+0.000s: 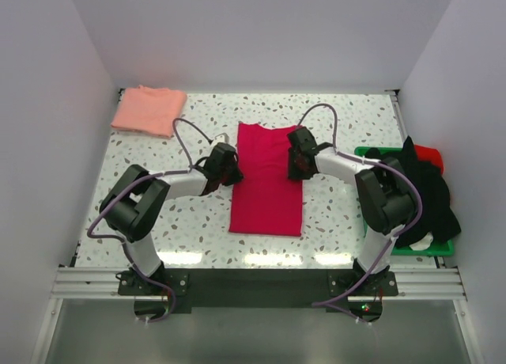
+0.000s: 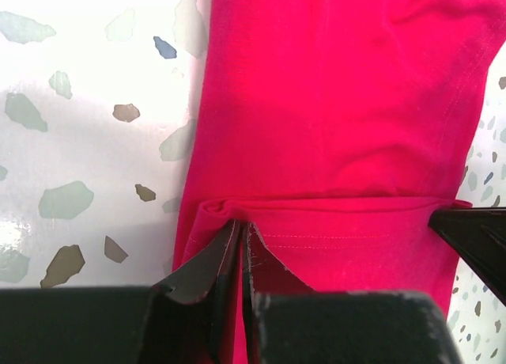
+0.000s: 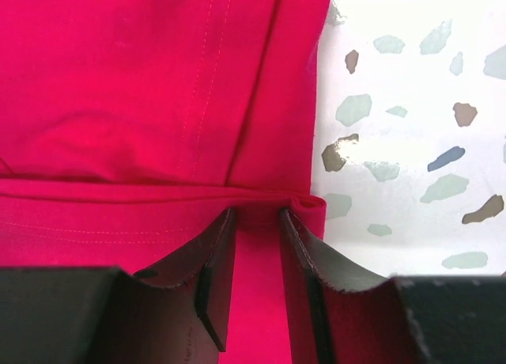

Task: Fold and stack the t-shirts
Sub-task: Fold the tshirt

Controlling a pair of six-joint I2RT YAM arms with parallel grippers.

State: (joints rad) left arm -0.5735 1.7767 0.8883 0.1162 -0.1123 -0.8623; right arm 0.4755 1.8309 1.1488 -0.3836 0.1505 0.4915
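Note:
The crimson-red t-shirt lies in the middle of the table as a long strip, with its near end doubled over the rest. My left gripper is at its left edge, and in the left wrist view the gripper is shut on the doubled red hem. My right gripper is at the right edge. In the right wrist view it stands partly open, jaws on either side of the folded red cloth. The salmon-pink t-shirt lies folded at the far left corner, away from both grippers.
A green tray at the right edge holds a pile of dark clothes. White walls close in the table on the left, back and right. Speckled tabletop shows on both sides of the red shirt.

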